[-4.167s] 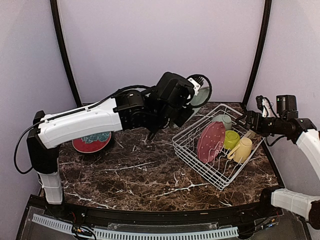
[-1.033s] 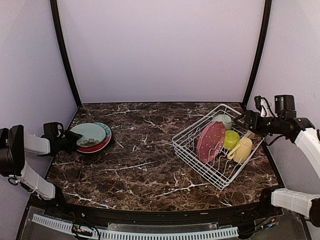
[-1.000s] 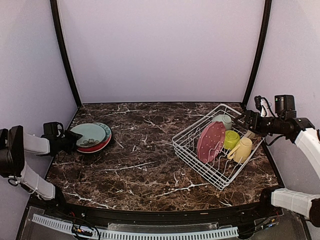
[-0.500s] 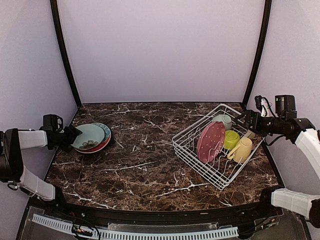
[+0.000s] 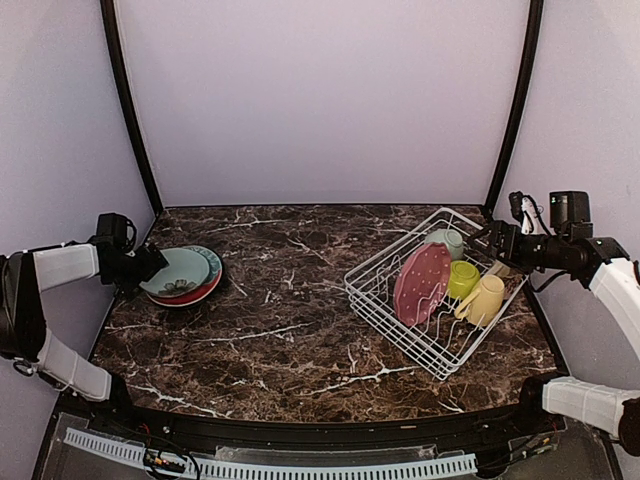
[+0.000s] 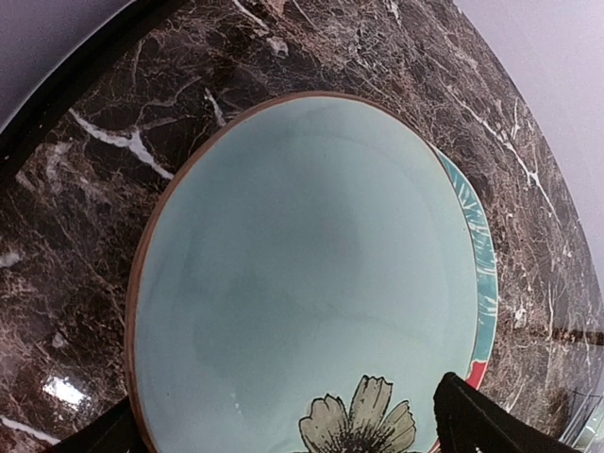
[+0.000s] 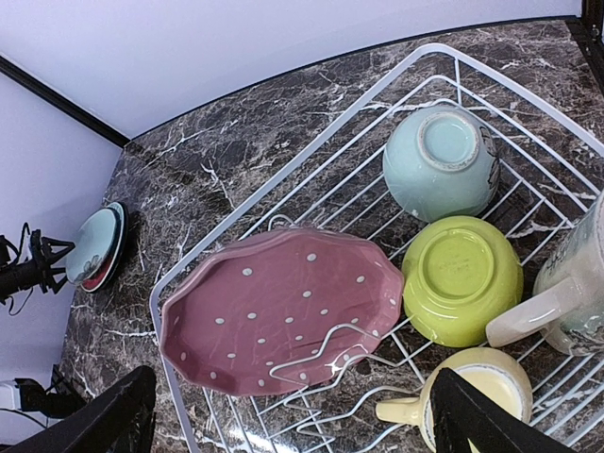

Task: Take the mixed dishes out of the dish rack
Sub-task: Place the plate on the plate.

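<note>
While poised over the plate stack (image 5: 190,275) well left of the dish rack (image 5: 393,330), holds nothing in left gripper (image 5: 152,265), fingers wide apart | right gripper (image 5: 490,240) at rack's far-right edge, wide apart, empty | inside rack: pink dotted plate (image 5: 420,283), mint bowl (image 5: 447,240), lime bowl (image 5: 462,278), yellow mug (image 5: 485,298), cream mug (image 7: 585,274).

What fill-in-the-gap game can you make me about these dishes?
The dotted plate standing in the dish rack is ____.
The lime-green bowl and the mint bowl both lie upside ____.
The pale blue-green plate outside the rack has a painted ____ on it.
Missing words: pink; down; flower.
</note>
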Action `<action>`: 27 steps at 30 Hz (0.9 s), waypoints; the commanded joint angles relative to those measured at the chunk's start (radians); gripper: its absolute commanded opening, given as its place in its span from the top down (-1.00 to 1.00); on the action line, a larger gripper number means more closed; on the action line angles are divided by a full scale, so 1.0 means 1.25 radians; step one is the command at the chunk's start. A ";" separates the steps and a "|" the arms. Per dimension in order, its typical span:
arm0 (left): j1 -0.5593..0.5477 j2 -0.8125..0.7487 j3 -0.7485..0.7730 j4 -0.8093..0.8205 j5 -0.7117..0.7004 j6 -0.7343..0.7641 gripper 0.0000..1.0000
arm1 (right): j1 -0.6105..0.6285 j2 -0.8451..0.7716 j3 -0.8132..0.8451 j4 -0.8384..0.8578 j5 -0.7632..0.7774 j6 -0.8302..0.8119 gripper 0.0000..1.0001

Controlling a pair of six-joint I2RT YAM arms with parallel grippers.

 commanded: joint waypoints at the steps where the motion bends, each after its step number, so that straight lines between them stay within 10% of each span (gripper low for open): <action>1: -0.020 0.016 0.049 -0.079 -0.078 0.038 -0.96 | 0.006 -0.010 -0.010 0.023 -0.005 0.006 -0.97; 17: -0.060 -0.018 0.076 -0.095 -0.154 0.074 -0.95 | 0.006 -0.017 -0.004 0.014 0.001 0.004 -0.97; 27: -0.293 -0.129 0.149 -0.080 -0.202 0.157 -0.93 | 0.006 -0.007 -0.003 0.021 -0.004 0.007 -0.97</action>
